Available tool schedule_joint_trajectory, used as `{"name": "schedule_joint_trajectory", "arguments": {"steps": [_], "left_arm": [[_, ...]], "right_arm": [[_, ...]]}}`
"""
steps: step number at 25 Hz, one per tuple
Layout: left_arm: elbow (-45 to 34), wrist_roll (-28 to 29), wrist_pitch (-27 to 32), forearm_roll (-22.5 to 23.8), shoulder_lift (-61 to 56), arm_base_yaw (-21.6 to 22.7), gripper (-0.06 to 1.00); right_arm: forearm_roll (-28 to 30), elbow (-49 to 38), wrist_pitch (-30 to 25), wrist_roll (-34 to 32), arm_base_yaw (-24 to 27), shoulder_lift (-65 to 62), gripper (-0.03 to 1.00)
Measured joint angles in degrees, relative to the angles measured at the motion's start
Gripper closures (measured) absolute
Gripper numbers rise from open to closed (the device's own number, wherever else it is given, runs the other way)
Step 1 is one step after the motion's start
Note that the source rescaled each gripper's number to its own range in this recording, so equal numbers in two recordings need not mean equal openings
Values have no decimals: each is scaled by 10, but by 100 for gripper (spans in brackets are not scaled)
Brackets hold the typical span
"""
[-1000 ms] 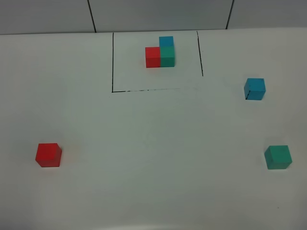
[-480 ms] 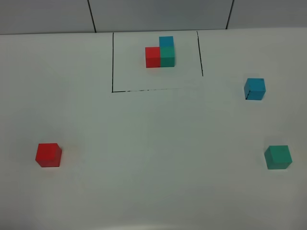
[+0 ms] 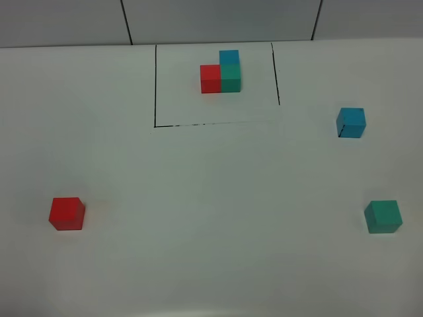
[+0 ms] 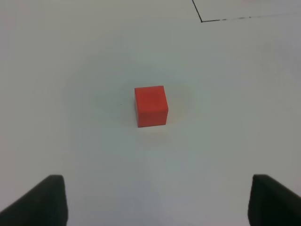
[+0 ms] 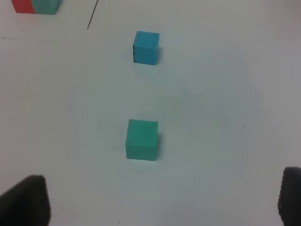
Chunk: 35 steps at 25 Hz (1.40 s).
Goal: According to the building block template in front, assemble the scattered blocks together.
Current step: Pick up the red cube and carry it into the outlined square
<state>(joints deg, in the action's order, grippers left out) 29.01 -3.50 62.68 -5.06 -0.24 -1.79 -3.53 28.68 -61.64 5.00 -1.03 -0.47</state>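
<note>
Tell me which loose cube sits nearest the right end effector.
The teal-green cube: it lies just ahead of the right end effector, with the sky-blue cube farther beyond and the red cube far left.

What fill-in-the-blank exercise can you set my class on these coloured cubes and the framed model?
1. In the building block template, the corner cube touching both others is ____.
2. The open left fingers face a lone cube coloured ____.
3. The scattered cube nearest the black outline is ____.
Missing words: green, red, blue.
</note>
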Motion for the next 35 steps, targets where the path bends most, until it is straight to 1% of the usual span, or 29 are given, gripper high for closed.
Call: {"name": "schedule_joint_trajectory", "arguments": {"steps": [24,26,29,31,35], "left_arm": [[0,0,0,0,13,0,1],[1,0,-2,0,36,0,1],[10,0,-30,0,86,0,1],[22,0,-57,0,130,0,1],[53,-1,-85,0,246,0,1]], "right_arm": [[0,0,0,-1,0,0,-3],[0,0,0,0,0,0,-3],[0,0,-1,0,0,0,-3],[0,0,-1,0,0,0,-3],[0,0,-1,0,0,0,-3]]}}
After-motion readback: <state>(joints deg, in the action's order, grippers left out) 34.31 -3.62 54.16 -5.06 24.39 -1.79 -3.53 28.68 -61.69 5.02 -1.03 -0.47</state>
